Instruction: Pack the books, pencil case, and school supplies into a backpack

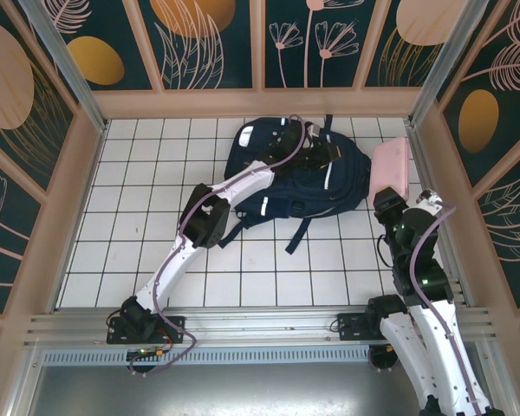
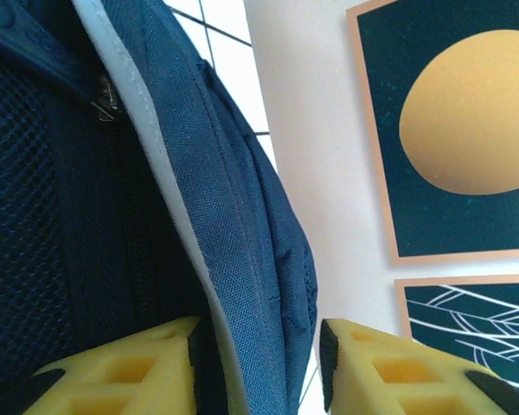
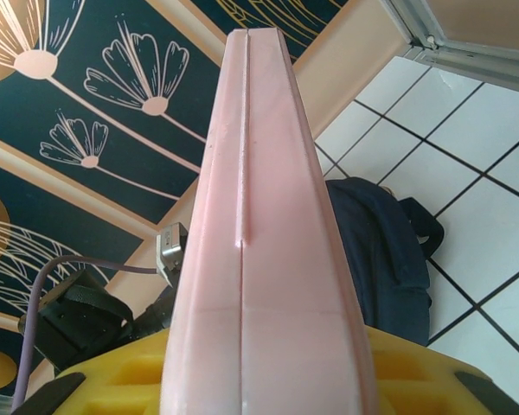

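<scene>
The navy backpack lies at the far middle of the white tiled floor. My left gripper is on its top. In the left wrist view the yellow fingers straddle a flap of the backpack edged in white piping. The left pad lies against the flap and a thin gap shows at the right pad, so the left gripper stands open. My right gripper is shut on the pink pencil case, held roughly flat just right of the backpack. The pencil case extends from my right gripper, with the backpack behind it.
Decorated panel walls enclose the floor on three sides. A metal post and the right wall stand close to the pencil case. The left arm's elbow stretches across the middle tiles. Bare tiles lie to the left.
</scene>
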Tool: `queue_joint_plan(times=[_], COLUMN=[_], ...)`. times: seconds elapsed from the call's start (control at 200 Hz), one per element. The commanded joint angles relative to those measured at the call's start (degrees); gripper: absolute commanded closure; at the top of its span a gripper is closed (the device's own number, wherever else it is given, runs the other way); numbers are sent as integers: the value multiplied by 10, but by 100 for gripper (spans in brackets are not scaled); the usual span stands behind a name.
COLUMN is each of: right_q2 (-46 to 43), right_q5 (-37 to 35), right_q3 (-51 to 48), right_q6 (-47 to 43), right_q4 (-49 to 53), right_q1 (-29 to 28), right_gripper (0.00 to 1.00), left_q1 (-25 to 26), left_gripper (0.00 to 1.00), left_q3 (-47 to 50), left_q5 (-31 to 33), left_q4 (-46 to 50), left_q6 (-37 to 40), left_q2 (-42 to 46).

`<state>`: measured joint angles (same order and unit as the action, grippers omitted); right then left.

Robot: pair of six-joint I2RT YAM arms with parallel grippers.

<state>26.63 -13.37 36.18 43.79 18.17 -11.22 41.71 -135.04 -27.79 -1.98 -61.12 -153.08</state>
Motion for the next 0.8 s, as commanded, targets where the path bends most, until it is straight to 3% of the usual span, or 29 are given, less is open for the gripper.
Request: queue_joint_plan(times=[0.0, 0.2, 0.31, 0.41, 0.621, 0.796], right_q2=[-7, -10, -13, -11, -4, 53], right_q5=[10, 13, 15, 15, 24, 59], right_q3=[0, 2, 0, -1, -1, 19], right_q6=[0, 0, 2, 2, -8, -26], right_q4=[-42, -37, -38, -39, -41, -25], right_q1=[5, 5, 4, 5, 4, 5], right_gripper=[71, 70, 70, 70, 69, 66], left_q1=[10, 10, 10, 10, 3, -38], left_gripper=[65, 71, 85, 100, 100, 100], left_q3=[-21, -48, -46, -49, -41, 96], left_q5=[21, 90, 83, 38, -24, -31], left_q4=[36, 131, 130, 110, 101, 93], left_q6=[16, 77, 80, 69, 90, 132], left_q2=[-15, -15, -18, -32, -4, 159])
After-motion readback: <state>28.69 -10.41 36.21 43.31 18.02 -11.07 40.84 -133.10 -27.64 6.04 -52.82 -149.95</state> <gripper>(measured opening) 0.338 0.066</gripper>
